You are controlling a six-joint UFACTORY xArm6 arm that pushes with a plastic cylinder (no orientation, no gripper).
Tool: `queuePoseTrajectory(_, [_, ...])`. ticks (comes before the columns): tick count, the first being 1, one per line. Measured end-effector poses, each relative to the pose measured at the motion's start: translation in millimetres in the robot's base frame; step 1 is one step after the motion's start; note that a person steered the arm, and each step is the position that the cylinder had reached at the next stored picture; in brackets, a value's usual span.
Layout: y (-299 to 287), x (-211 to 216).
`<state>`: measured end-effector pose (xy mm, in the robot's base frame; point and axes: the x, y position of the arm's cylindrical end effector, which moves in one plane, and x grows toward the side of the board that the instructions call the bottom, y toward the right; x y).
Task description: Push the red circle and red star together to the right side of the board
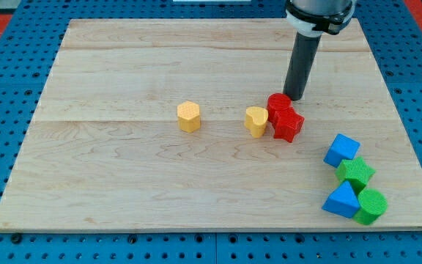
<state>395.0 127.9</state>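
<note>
The red circle (278, 103) and the red star (288, 125) sit touching each other right of the board's middle, the circle toward the view's top and the star just below it. My tip (294, 97) rests on the board just to the right of and slightly above the red circle, very close to it or touching it. The dark rod rises from there to the view's top edge.
A yellow heart (256, 120) touches the red pair on their left. A yellow hexagon (189, 116) lies further left. At the lower right are a blue cube (341, 150), a green star (355, 174), a blue triangle (342, 200) and a green circle (372, 206).
</note>
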Motion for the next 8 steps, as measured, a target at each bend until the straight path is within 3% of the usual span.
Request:
queuePoseTrajectory(2, [0,20])
queuePoseTrajectory(5, [0,91])
queuePoseTrajectory(6, [14,38])
queuePoseTrajectory(7, [-8,2])
queuePoseTrajectory(8, [-47,7])
